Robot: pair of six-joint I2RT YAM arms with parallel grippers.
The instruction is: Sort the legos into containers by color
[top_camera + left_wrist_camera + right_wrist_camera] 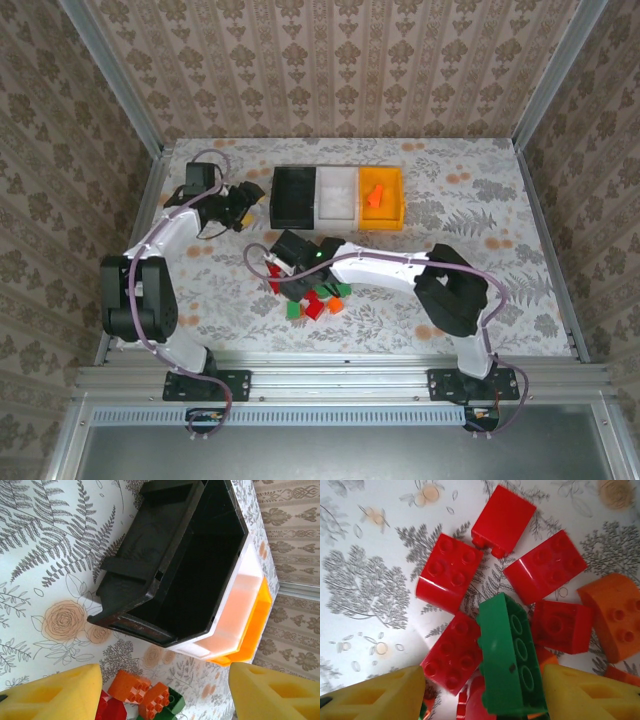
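Starting at nine o'clock with the left gripper [240, 205]: spread open, grasping nothing, hanging just beside the black bin [294, 195] on its nine o'clock side. On to centre table and the legos [312, 298], heaped at six o'clock of the bins and apart from them. Over the heap's ten o'clock edge, the right gripper [482, 676]: released as well, straddling a green brick [507, 665] with daylight on one side only. Eyes on that green brick, perched on the heap, hemmed in by red bricks [450, 572] touching it at nine and three o'clock, plus an orange brick [612, 615] off at two. Close from here and probably nip a red neighbour along with it, or tip the green brick off its perch and scatter the lot. Lift towards twelve o'clock and risk brushing the left gripper parked near that path. Further right, the white bin [337, 195], apparently bare inside, then the orange-yellow bin [382, 222] holding a lone orange piece [375, 195]. Plenty of open tablecloth [470, 210] at three o'clock of the heap, right out to the frame rail [548, 250]; far tighter at nine.
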